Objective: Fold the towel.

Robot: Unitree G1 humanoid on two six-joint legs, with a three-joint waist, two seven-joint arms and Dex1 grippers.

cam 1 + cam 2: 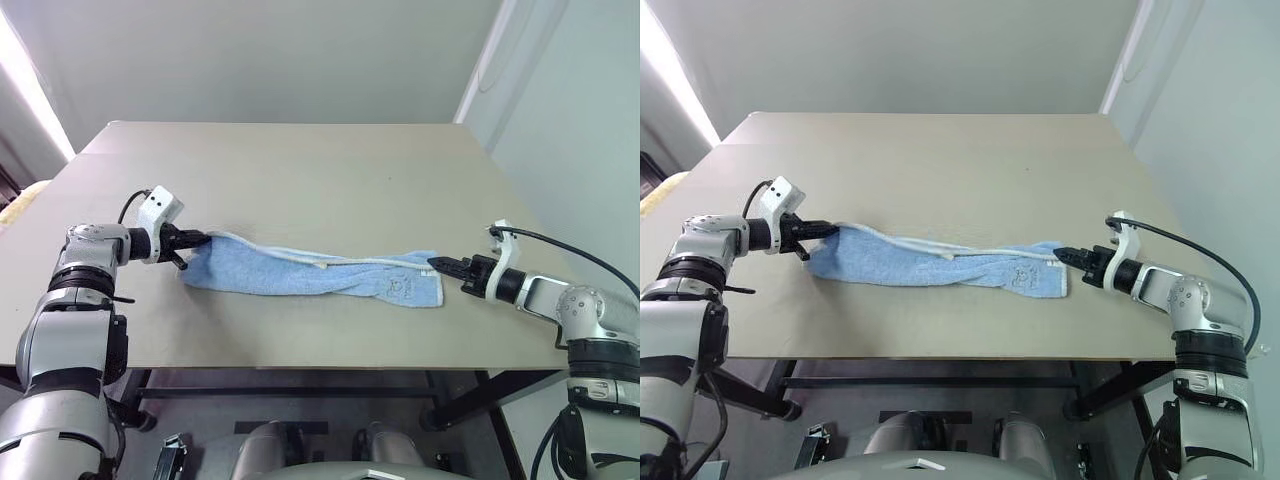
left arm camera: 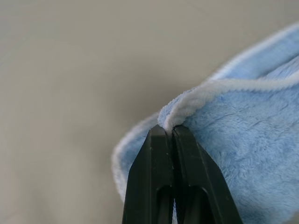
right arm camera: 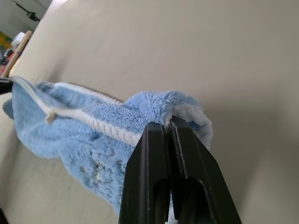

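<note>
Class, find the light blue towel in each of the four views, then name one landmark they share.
Left eye view: towel stretched across the table's near middle.
Right eye view: towel likewise, between both grippers.
Left wrist view: towel beyond the shut jaws.
Right wrist view: towel trailing away from the shut jaws.
Shared landmark: its white edging.
</note>
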